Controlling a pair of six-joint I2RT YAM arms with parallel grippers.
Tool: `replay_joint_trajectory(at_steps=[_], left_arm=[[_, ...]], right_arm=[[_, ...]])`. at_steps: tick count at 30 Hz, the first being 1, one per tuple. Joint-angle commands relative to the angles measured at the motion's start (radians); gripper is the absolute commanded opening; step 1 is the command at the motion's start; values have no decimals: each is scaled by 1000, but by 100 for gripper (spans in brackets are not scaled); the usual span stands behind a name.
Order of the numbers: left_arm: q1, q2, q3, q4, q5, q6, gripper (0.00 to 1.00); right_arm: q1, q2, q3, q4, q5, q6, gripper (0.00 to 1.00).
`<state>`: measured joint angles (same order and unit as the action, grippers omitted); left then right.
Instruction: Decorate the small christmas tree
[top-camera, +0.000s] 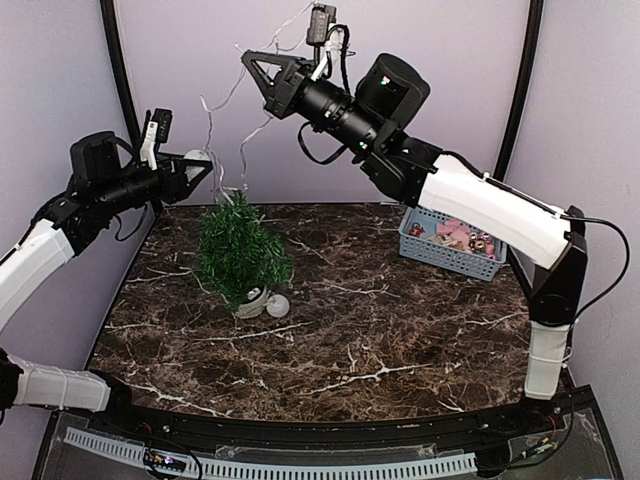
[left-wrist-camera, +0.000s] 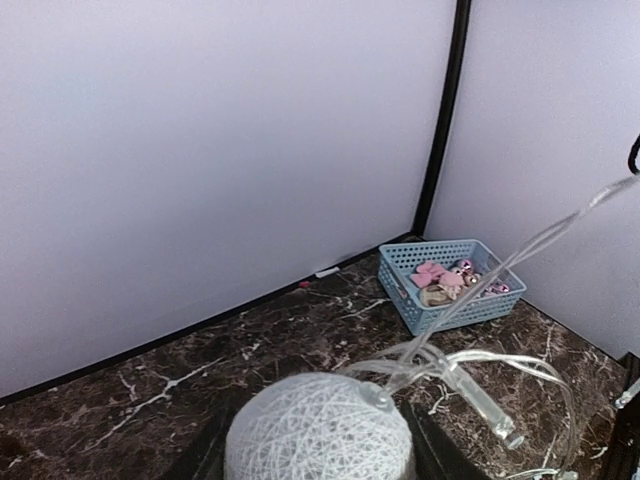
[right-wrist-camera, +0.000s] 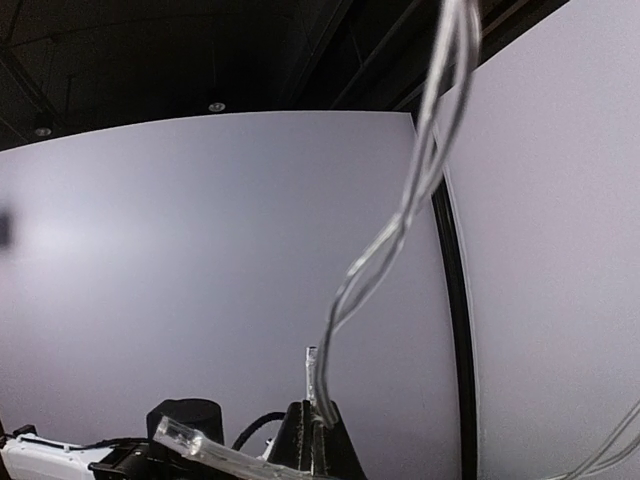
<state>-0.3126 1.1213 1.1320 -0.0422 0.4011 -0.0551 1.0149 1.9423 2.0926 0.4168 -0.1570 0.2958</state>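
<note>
The small christmas tree (top-camera: 238, 250) stands in its white pot at the left middle of the marble table, with a white woven ball (top-camera: 277, 306) lying at its foot. A clear light string (top-camera: 212, 130) hangs in the air between the two arms above the tree. My left gripper (top-camera: 200, 166) is shut on another white woven ball (left-wrist-camera: 318, 430) of the string, high left of the tree. My right gripper (top-camera: 249, 60) is raised high and shut on the clear wire (right-wrist-camera: 345, 380).
A blue basket (top-camera: 452, 243) with pink bows and small ornaments sits at the back right; it also shows in the left wrist view (left-wrist-camera: 448, 282). Grey walls with black corner posts (top-camera: 520, 90) enclose the table.
</note>
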Motion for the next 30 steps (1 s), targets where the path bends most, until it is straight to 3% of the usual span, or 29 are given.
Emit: replay_joint_trajectory(at_steps=[1,7,14,19,30], left_arm=[[-2,-114,55,-81,-190,25,42],[-2,-154,157,-214,-279,61,42],[-2,-84,337,-283,-379,155,42],[-2,6,517,-312,-336,190,42],[-2,193,630,-253,-224,207,42]], right_arm=[[-4,34,51,8,-14,21,0],[-6,54,74,7,6,12,0],[-12,85,94,-1,69,3,0],[-26,95,89,-2,119,1,0],[-105,44,-13,26,208,16,0]])
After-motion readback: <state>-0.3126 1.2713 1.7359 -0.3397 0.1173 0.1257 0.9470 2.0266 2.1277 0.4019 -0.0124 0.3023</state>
